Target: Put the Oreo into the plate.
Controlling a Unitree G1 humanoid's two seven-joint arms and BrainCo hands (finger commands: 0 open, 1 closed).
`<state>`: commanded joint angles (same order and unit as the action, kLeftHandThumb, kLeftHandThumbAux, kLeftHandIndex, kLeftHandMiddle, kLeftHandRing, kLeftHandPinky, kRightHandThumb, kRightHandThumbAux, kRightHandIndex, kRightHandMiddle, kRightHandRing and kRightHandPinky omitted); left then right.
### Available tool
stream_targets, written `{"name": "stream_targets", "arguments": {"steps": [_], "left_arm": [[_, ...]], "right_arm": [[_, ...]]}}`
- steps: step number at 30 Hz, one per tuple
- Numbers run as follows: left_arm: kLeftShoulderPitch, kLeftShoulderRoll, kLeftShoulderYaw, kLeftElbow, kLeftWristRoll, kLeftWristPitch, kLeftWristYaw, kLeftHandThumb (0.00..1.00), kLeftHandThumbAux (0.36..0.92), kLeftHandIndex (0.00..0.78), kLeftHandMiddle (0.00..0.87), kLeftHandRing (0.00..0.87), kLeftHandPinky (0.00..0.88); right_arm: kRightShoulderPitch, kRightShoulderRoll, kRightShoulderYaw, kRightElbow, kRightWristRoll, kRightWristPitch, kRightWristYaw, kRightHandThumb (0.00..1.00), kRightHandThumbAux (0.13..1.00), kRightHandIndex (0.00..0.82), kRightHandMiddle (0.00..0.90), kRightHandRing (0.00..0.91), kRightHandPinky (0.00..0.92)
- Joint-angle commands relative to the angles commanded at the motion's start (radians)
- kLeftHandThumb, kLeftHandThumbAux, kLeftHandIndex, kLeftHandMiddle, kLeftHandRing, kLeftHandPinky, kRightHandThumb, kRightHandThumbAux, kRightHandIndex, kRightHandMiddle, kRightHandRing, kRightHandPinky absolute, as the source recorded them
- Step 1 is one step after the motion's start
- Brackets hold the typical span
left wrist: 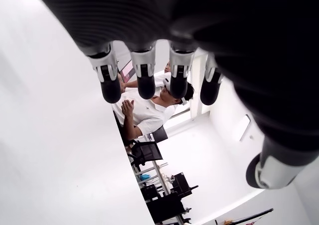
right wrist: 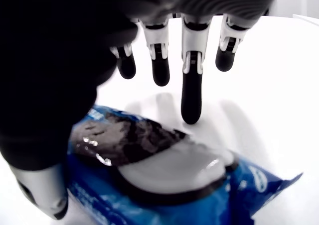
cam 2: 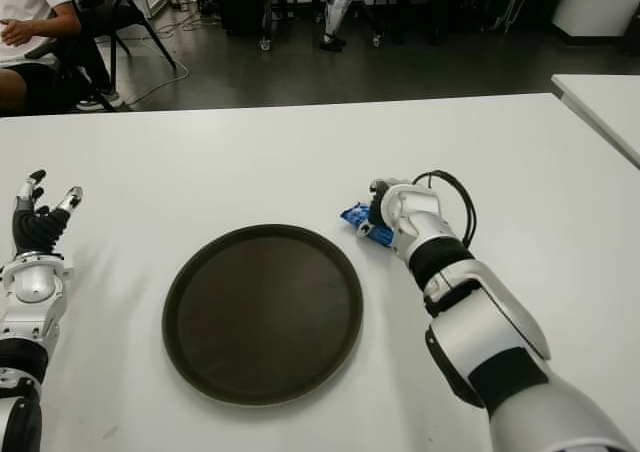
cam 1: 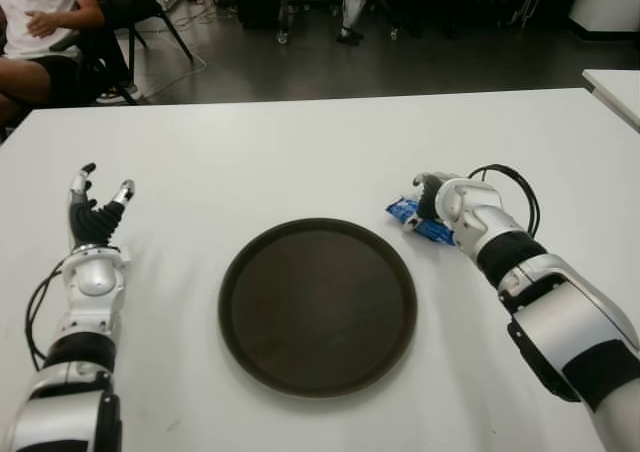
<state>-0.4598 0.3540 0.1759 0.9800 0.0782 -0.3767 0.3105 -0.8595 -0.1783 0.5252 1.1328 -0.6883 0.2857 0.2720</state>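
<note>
Right hand (cam 1: 437, 198) shows at centre right of the left eye view, reached forward over the blue Oreo pack (cam 1: 412, 219), which lies on the white table (cam 1: 300, 152) just off the upper right rim of the plate. In the right wrist view the fingers (right wrist: 191, 93) hang extended and apart beyond the pack (right wrist: 164, 185), one longer fingertip pointing down toward the table just behind it, while the thumb (right wrist: 42, 192) comes down at the pack's near corner. The hand brackets the pack loosely, fingers on the far side and thumb on the near side, without closing on it; whether any tip actually touches the wrapper I cannot tell. The pack is flat on the table, its printed cookie facing up.

Nearest in the eye views, at lower centre, lies the round dark plate (cam 1: 318, 305) with nothing on it, between the two arms. The Oreo pack is outside it.

Left hand (cam 1: 93, 215) shows at the left of the frame, well apart from the plate, fingers spread and pointing up and forward, holding nothing; its wrist view shows the fingertips (left wrist: 110, 88) separated.

Beyond the table's far edge, at upper left, a seated person (cam 1: 40, 27) in a white shirt is partly in view, with dark chairs (cam 1: 140, 7) and equipment on the grey floor behind.
</note>
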Motion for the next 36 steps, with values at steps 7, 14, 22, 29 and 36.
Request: {"name": "stream_targets", "arguments": {"steps": [7,14,22,29,36], "left_arm": [[-0.001,0.006,-0.008,0.003,0.015,-0.004,0.012,0.0,0.572,0.0,0.0,0.0,0.0],[0.001,0.003,-0.01,-0.007,0.018,0.003,0.014,0.0,0.565,0.0,0.0,0.0,0.0],[-0.001,0.004,-0.011,-0.004,0.02,0.011,0.014,0.0,0.562,0.0,0.0,0.0,0.0],[0.0,0.005,-0.01,-0.003,0.02,0.003,0.016,0.0,0.561,0.0,0.0,0.0,0.0],[-0.002,0.005,-0.005,0.003,0.01,-0.006,0.001,0.0,0.559,0.0,0.0,0.0,0.0]], "right_arm": [[0.006,-0.014,-0.003,-0.013,0.001,-0.013,-0.013,0.0,0.7,0.098,0.142,0.12,0.068],[0.034,-0.043,0.011,-0.101,-0.011,0.001,0.024,0.0,0.704,0.104,0.145,0.118,0.067],[0.079,-0.068,0.03,-0.206,-0.022,0.036,0.048,0.0,0.711,0.093,0.142,0.117,0.059],[0.106,-0.081,0.048,-0.285,-0.03,0.077,0.085,0.0,0.716,0.113,0.156,0.139,0.078],[0.129,-0.097,0.066,-0.352,-0.041,0.091,0.103,0.0,0.725,0.123,0.164,0.156,0.102]]}}
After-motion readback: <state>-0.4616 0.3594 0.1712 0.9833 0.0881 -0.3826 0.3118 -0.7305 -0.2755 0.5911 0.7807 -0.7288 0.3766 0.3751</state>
